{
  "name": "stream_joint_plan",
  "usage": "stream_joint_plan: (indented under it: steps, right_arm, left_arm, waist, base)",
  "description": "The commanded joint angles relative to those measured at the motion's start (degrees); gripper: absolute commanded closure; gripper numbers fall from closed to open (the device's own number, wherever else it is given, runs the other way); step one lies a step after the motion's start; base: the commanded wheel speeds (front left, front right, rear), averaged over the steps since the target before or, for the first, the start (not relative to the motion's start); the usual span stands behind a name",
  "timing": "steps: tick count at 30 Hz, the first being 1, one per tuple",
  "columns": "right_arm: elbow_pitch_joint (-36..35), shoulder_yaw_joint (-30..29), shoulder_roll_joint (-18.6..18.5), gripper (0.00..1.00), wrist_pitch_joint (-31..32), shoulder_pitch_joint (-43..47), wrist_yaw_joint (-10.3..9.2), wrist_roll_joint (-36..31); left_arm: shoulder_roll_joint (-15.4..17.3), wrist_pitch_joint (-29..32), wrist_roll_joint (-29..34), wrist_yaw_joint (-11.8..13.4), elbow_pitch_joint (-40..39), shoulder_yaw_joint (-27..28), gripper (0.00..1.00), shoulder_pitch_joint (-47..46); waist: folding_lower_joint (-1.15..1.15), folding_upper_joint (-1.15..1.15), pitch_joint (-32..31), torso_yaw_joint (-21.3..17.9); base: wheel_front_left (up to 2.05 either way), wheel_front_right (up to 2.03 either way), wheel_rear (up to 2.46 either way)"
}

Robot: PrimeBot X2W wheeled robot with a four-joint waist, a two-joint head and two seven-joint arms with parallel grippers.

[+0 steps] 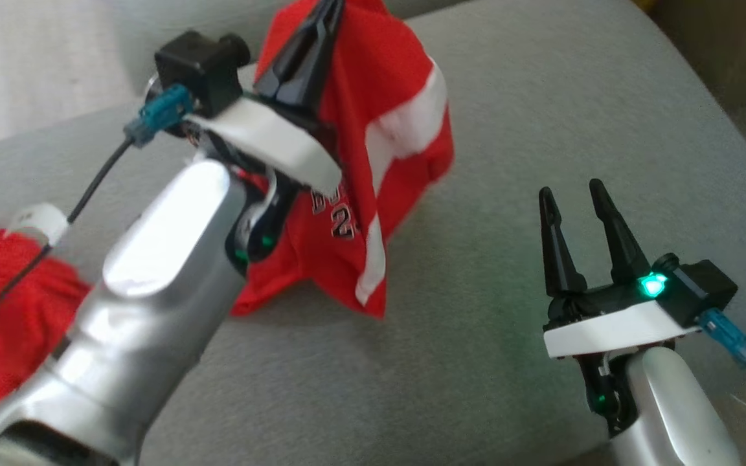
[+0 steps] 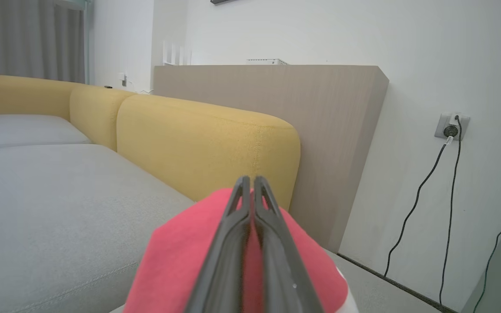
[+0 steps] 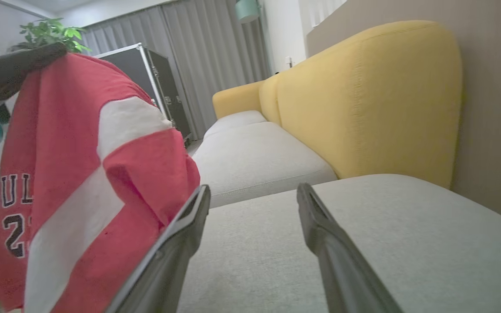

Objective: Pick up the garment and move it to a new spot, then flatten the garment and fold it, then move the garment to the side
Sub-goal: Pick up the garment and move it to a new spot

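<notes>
Left gripper (image 1: 326,19) is clamped together on the top of the red jersey-style garment with white stripes and dark lettering (image 1: 405,90), holding it up. The cloth hangs bunched, with its lower edge touching the grey fabric sofa seat cushion (image 1: 541,97). Right gripper (image 1: 570,194) has its fingers apart and holds nothing, hovering over bare cushion to the right of the garment.

The step looks like carrying the garment to a new spot. To do it well:
- Lift until the hem clears the seat so it doesn't drag.
- Travel slowly so the pinch doesn't slip.
- Lower the hem first onto open cushion so it lays out rather than heaps.
- The right gripper could then take a free edge to spread it.

As for holders, the left gripper holds up the garment and the seat carries the rest. It bears the garment's hem plus more red cloth (image 1: 4,291) at lower left beside the left forearm. Cannot tell whether that cloth is the same piece.
</notes>
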Motion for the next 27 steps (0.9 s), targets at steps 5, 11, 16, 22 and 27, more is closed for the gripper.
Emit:
stream_joint_plan:
  steps: [5, 11, 16, 22, 27]
  right_arm:
    - [-2.71, 0.68, -0.18, 0.00, -0.61, -2.26, -0.04, 0.80]
    - [-3.09, -1.33, -0.18, 0.00, -0.61, -1.69, -0.04, 0.13]
    - [-2.79, -2.76, -0.18, 0.00, -0.61, -0.60, -0.04, -1.88]
    - [-1.67, -3.88, -0.18, 0.00, -0.61, 2.04, -0.04, -4.92]
    - [-0.61, -5.14, -0.18, 0.00, -0.61, 4.35, -0.04, -6.38]
  left_arm:
    - [1.11, -4.98, 2.31, -1.83, 7.72, 2.48, 0.00, -6.76]
    - [3.60, -9.85, 2.85, -3.53, 14.41, 3.60, 0.00, -6.39]
    - [7.45, -12.58, 2.53, -3.92, 13.08, 5.94, 0.00, -0.11]
    - [9.58, -13.24, 3.73, -1.77, 5.57, 8.92, 0.00, 13.93]
    - [8.46, -13.27, 5.48, 0.21, -0.83, 11.01, 0.00, 24.50]
  waist:
    - [0.00, 0.00, 2.58, -2.54]
    - [0.00, 0.00, 2.00, 2.17]
    - [0.00, 0.00, -0.36, 7.78]
    - [0.00, 0.00, -4.44, 15.27]
    - [0.00, 0.00, -6.62, 19.24]
  base:
    - [0.00, 0.00, 0.00]
    - [0.00, 0.00, 0.00]
    - [0.00, 0.00, 0.00]
    - [0.00, 0.00, 0.00]
    - [0.00, 0.00, 0.00]
